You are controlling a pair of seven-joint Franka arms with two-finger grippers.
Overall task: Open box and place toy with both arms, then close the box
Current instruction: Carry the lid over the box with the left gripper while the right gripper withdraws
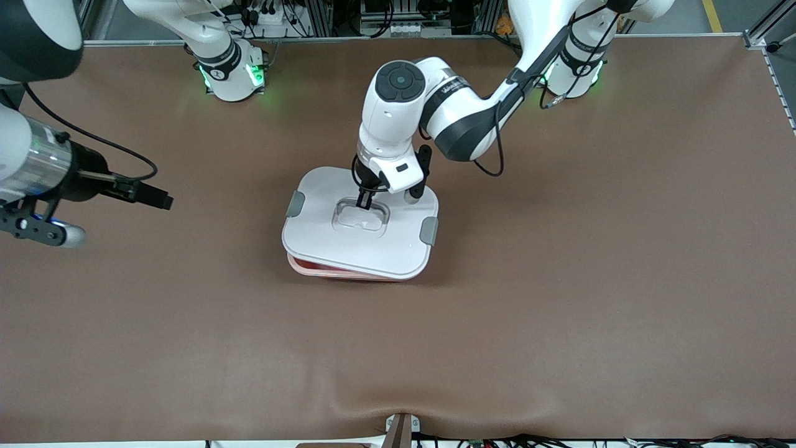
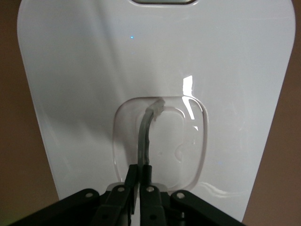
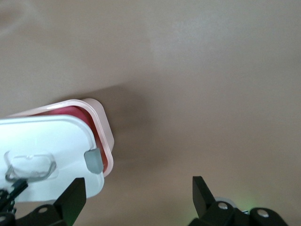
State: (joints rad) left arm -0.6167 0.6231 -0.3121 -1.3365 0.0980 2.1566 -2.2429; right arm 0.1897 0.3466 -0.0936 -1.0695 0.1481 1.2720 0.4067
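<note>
Under left end effector, lid handle gripped

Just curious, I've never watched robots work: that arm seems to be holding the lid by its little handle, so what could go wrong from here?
The left gripper pinches only the thin handle, so the lid could slip or swing. The lid sits askew on the pink box, so it may not seat. The right gripper waits open over bare table, not steadying the box.

We see the pink translucent box mid-desk, its white lid with two grey side clips sitting askew above the rim, the grey handle pinched upright between the left gripper fingers.
</note>
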